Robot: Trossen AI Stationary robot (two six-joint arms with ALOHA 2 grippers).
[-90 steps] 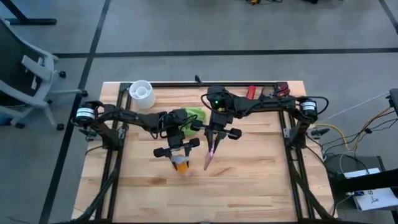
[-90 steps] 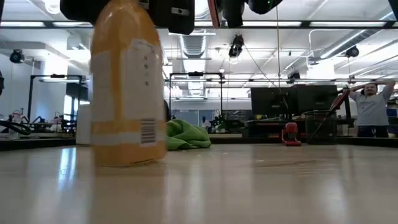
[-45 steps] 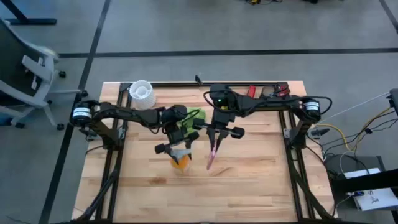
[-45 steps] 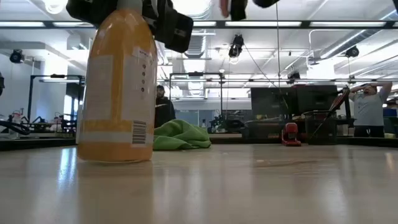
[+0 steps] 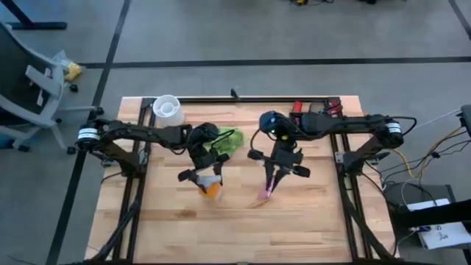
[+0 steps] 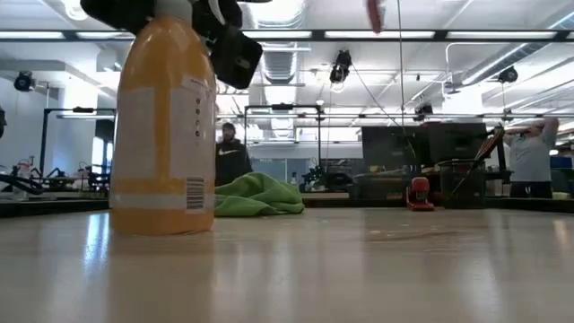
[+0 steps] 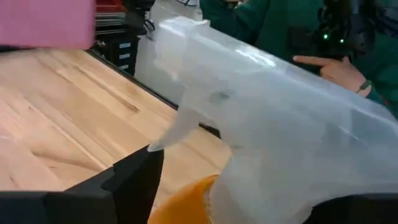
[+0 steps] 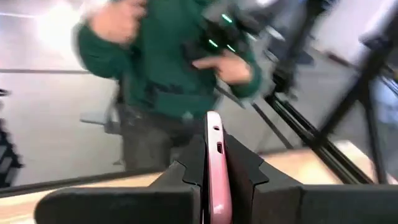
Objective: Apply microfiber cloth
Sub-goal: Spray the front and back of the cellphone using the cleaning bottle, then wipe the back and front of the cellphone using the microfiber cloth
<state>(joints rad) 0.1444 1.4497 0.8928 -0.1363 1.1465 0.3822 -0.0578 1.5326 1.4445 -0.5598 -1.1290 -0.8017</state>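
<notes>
Two-arm workstation at a wooden table [image 5: 309, 221], seen during preparation for wiping. The left gripper [image 5: 200, 175], near the table's centre, has its fingers pressed around the neck of an upright orange plastic spray bottle with a white trigger head [image 6: 163, 126], whose base rests on the table in the low view. The right gripper [image 5: 274, 171], a little toward the right edge and raised above the surface, pinches a slim pink-cased phone [image 8: 215, 167] edge-on between its two dark fingers, so that the phone hangs down toward the front edge. The soft lime-green microfiber cloth [image 5: 227, 139] lies crumpled on the table, just behind the left gripper toward the rear edge, touched by neither gripper. A white cylindrical cup [image 5: 167, 108] stands near the rear left corner, and a person in a green top [image 8: 168, 68] stands beyond the table.

Judged from this layout, the cloth has not yet been applied: the step in hand is parking the bottle. The next move appears to call for the left gripper to release the bottle, reach back to the cloth, gather a fold, and bring it to the phone held by the right gripper.
</notes>
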